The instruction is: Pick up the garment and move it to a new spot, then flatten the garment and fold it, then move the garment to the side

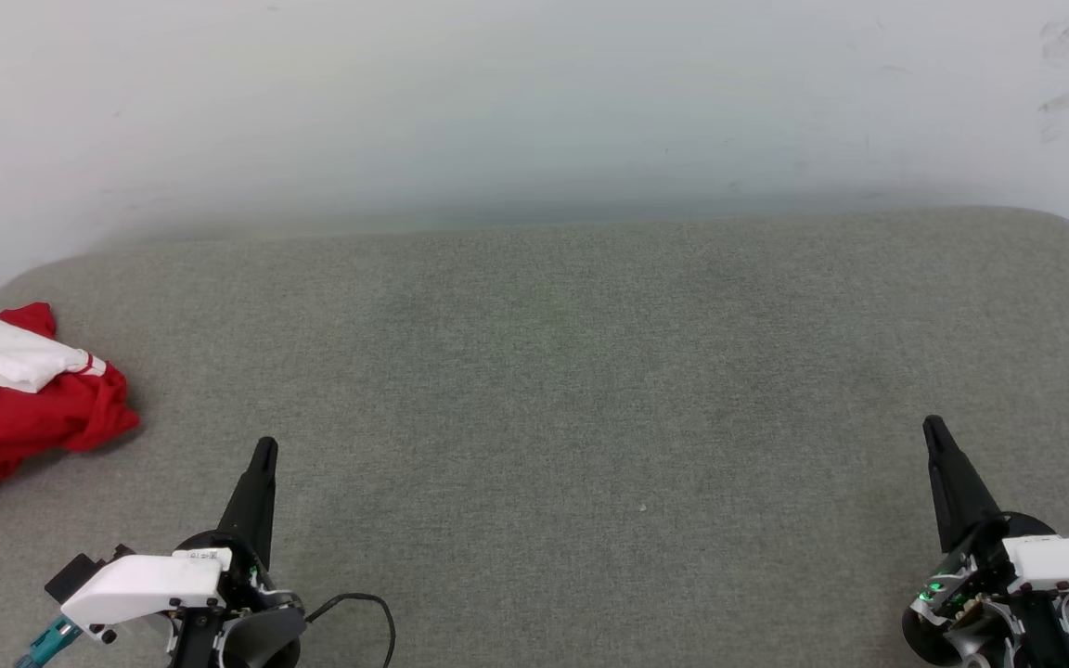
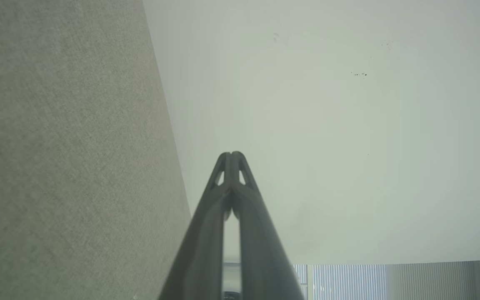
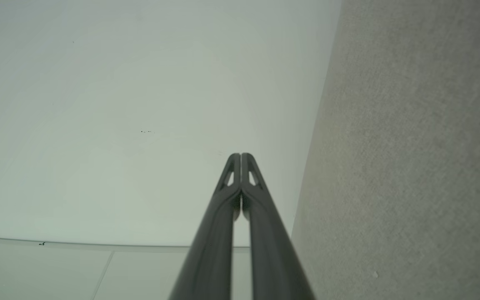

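Observation:
The garment (image 1: 19, 408), bright red with a white sleeve on top, lies crumpled at the far left edge of the grey padded surface (image 1: 553, 390). My left gripper (image 1: 264, 447) rests at the lower left, to the right of the garment and apart from it, fingers pressed together and empty. In the left wrist view the same gripper (image 2: 231, 155) points at the pale wall, tips touching. My right gripper (image 1: 932, 427) sits at the lower right, far from the garment, shut with nothing in it. The right wrist view shows that gripper (image 3: 240, 156) with its tips joined.
A pale wall (image 1: 534, 102) rises directly behind the padded surface. The surface has rounded back corners, and its left edge runs just past the garment. A black cable (image 1: 369, 608) loops beside my left wrist. Window blinds (image 2: 348, 281) appear low in the left wrist view.

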Motion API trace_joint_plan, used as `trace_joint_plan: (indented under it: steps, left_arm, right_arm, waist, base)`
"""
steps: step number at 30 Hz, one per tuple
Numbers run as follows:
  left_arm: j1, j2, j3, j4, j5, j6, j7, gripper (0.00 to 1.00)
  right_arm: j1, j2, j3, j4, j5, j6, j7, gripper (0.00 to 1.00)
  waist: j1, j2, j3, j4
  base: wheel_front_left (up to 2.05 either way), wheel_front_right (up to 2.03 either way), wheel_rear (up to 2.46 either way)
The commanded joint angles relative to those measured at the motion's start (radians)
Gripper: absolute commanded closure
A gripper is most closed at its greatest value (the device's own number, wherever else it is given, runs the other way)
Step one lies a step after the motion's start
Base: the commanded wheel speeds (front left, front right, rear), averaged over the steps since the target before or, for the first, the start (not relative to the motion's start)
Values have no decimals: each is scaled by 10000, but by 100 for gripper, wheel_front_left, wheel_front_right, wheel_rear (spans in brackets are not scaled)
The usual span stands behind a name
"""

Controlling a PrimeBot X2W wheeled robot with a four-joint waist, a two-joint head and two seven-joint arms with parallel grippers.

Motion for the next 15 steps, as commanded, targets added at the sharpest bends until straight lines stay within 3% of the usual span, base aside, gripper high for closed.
trace_joint_plan:
  steps: [1, 15]
  left_arm:
    - [-62, -3, 21, 0, 0, -49, 19, 100]
    - [-62, -3, 21, 0, 0, -49, 19, 100]
  right_arm:
    - [-122, 37, 6, 8, -47, -3, 8, 100]
    - [-122, 36, 5, 8, -47, -3, 8, 100]
  waist:
    - [0, -1, 0, 0]
    - [0, -1, 0, 0]
  base:
    - [0, 0, 0]
    - [0, 0, 0]
